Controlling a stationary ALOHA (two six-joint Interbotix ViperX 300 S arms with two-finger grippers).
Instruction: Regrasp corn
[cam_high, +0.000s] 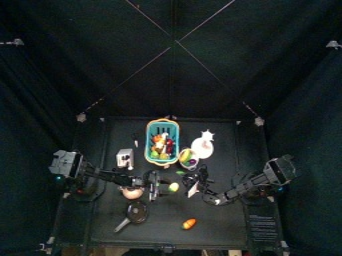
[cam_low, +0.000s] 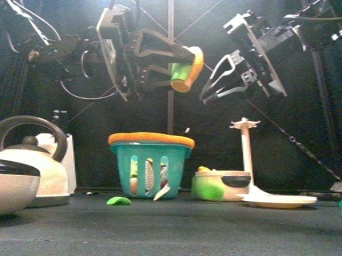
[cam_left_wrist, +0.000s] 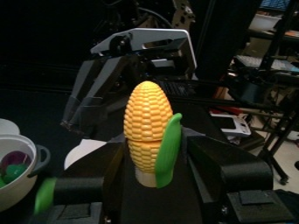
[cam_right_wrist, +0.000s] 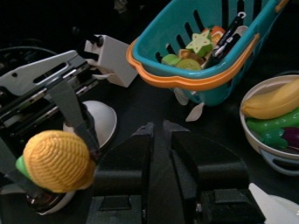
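– Two black jaws of the left gripper (cam_left_wrist: 152, 172) stand clamped on the corn (cam_left_wrist: 146, 122); we see them pressing the base of the cob from either side, its green end down between them and its yellow tip clear above.

– Agreed; from the front we find that corn lifted well above the table, tilted, with its tip turned toward the right gripper (cam_low: 230, 85); that one hangs just beside the cob at the same height.

– Does the right gripper touch it?

– We see no contact; its jaws stand apart, about half spread, with nothing between them; in its own wrist view the round yellow tip of the cob sits off to one side of them, not in the gap.

– And outward from the two grippers?

– Below them on the table we see a teal basket (cam_low: 150, 165) with an orange rim, holding mixed toy food; further out on the left gripper's side stands a kettle (cam_low: 30, 160); on the right gripper's side, a white stand (cam_low: 245, 150).
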